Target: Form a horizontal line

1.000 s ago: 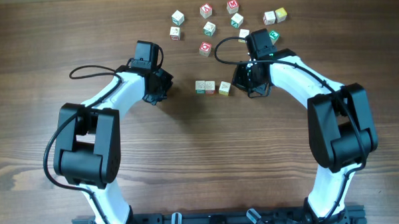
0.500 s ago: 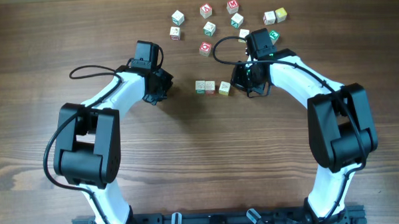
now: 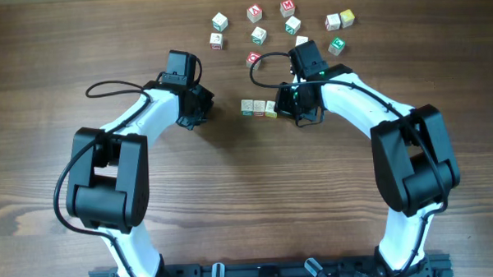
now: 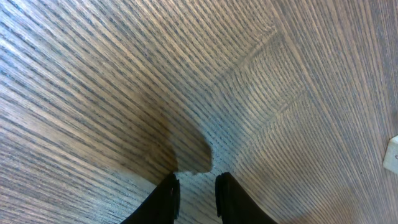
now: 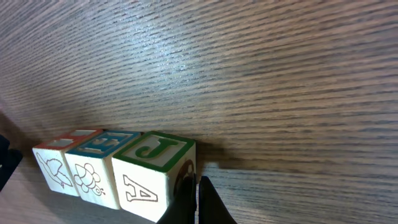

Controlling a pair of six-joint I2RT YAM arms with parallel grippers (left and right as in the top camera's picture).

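The left gripper [image 4: 198, 190] is seen narrowly parted over the wooden table [image 4: 186, 74]; a whitish cube [image 4: 392, 155] is cut off well right of it.

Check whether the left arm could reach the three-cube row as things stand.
Probably yes: only bare table lies between the left end effector and the three-cube row; the right end effector sits at its opposite end.

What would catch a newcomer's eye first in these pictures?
Three small wooden letter cubes sit edge to edge in a short row on the brown wooden table. The right gripper is shut and rests against the green-J end cube. Beyond them, loose letter cubes lie scattered toward the far edge.
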